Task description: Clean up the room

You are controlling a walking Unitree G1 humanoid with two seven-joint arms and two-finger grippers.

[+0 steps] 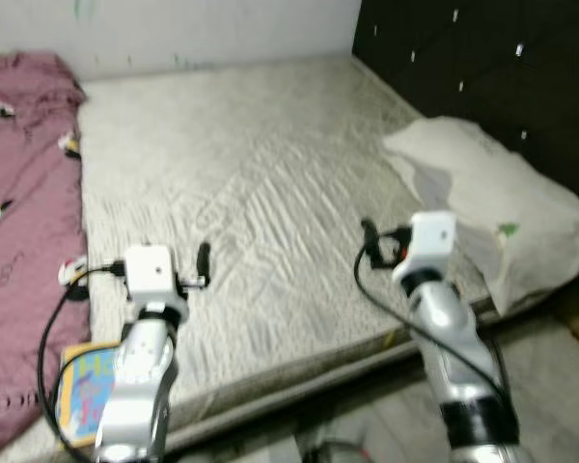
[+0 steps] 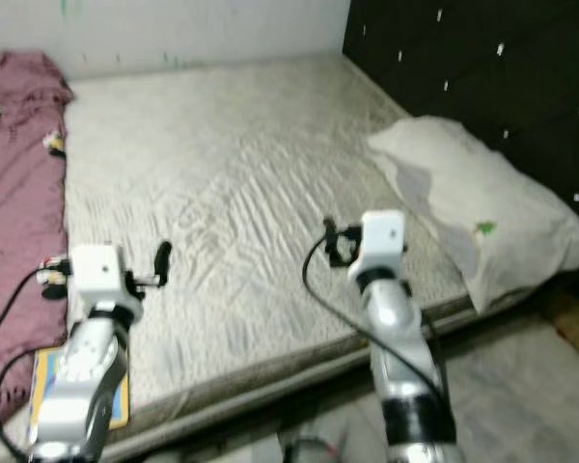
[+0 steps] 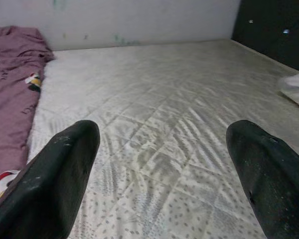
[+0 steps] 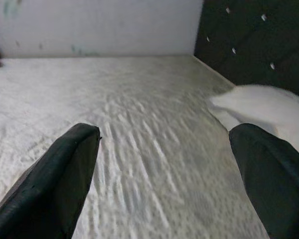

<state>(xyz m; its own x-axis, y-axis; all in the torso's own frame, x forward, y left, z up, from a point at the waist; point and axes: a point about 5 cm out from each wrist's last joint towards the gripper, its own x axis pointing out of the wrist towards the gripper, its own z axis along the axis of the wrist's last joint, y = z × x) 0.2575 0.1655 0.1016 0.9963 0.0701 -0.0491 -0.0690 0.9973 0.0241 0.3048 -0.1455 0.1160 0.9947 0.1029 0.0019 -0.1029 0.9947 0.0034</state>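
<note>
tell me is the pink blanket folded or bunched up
Folded: the pink blanket lies in a long, fairly flat strip along the bed's left side.

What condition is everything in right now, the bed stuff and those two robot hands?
Mattress: bare, its quilted cover wrinkled.
Pink blanket: folded along the robot's left side of the bed.
Pillow: lying at the dark headboard, rumpled.
Book: flat at the mattress's near corner, partly behind the left arm.
Left gripper: jaws open, holding nothing.
Right gripper: jaws open, holding nothing.

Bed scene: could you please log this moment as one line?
left hand: open over mattress | right hand: open | pillow: at headboard | blanket: left
</note>
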